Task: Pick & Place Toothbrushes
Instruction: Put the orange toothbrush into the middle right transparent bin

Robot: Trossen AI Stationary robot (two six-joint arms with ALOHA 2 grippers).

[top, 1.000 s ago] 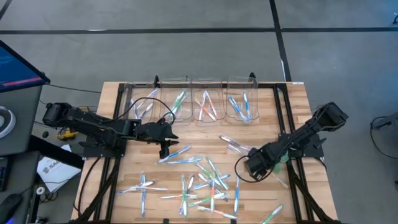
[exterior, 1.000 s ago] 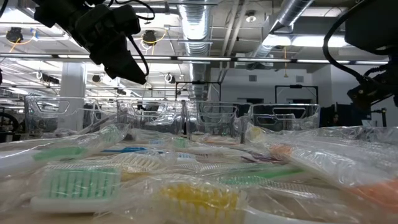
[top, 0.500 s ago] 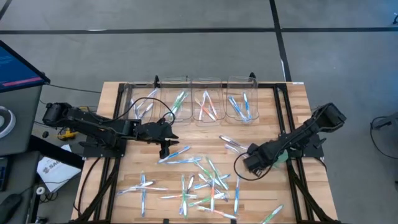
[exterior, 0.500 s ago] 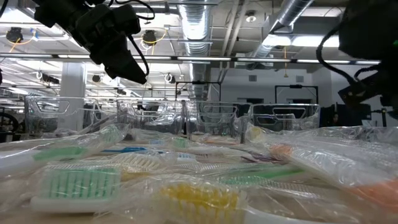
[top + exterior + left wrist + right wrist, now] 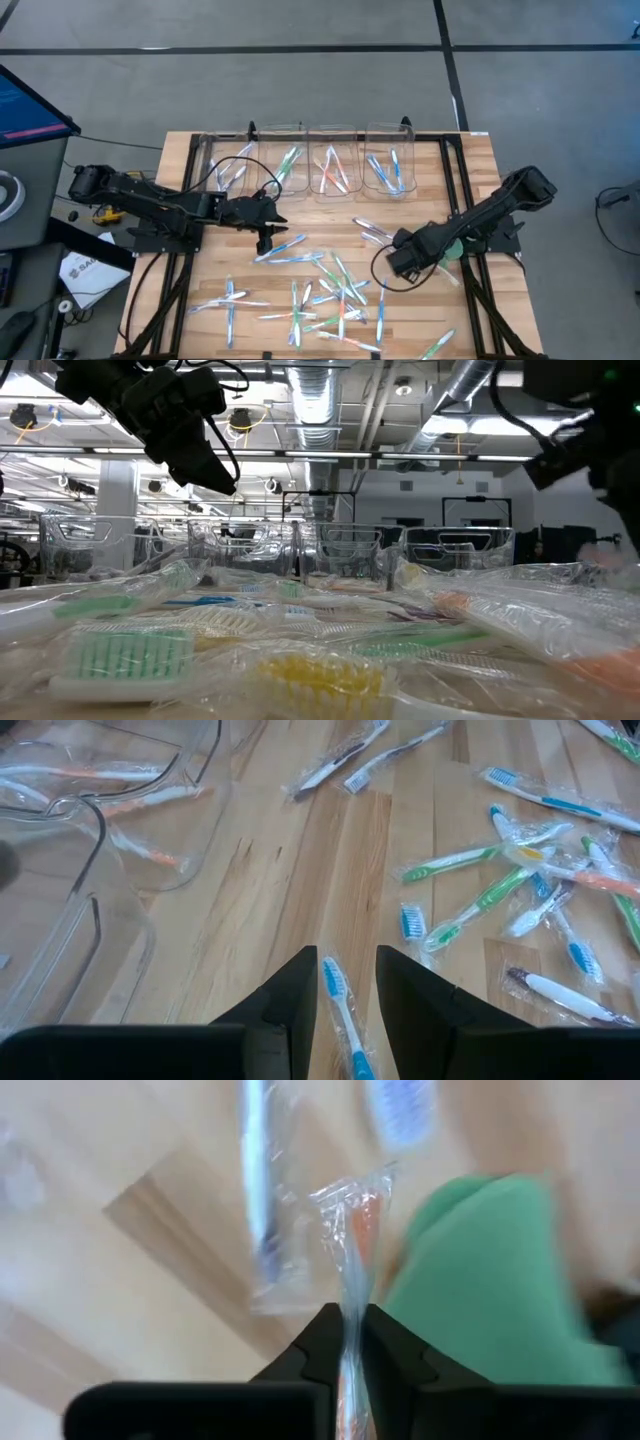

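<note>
Many wrapped toothbrushes (image 5: 335,290) lie loose on the wooden table, with blue, green and orange accents. My left gripper (image 5: 265,238) hangs open above the table's left middle (image 5: 222,484). In its wrist view, the fingers (image 5: 345,970) stand on either side of a blue toothbrush (image 5: 338,1002) that lies flat below them. My right gripper (image 5: 396,262) is at the right of the pile and is shut on an orange toothbrush (image 5: 358,1230) in a clear wrapper. My right gripper pinches the orange toothbrush's clear wrapper (image 5: 350,1312) between its two fingertips. The orange part and the wrapper's end stick out past the fingers. Blur hides whether the far end still rests on the table.
Several clear bins (image 5: 330,160) stand in a row along the far edge, each with a few toothbrushes inside. A flat green piece (image 5: 480,1260) lies under the right arm (image 5: 455,250). Black rails run down both sides of the table. Bare wood lies between pile and bins.
My right gripper has moved a little toward the table's left and far edge and has risen, and has shut on the orange toothbrush. My left arm has kept still.
</note>
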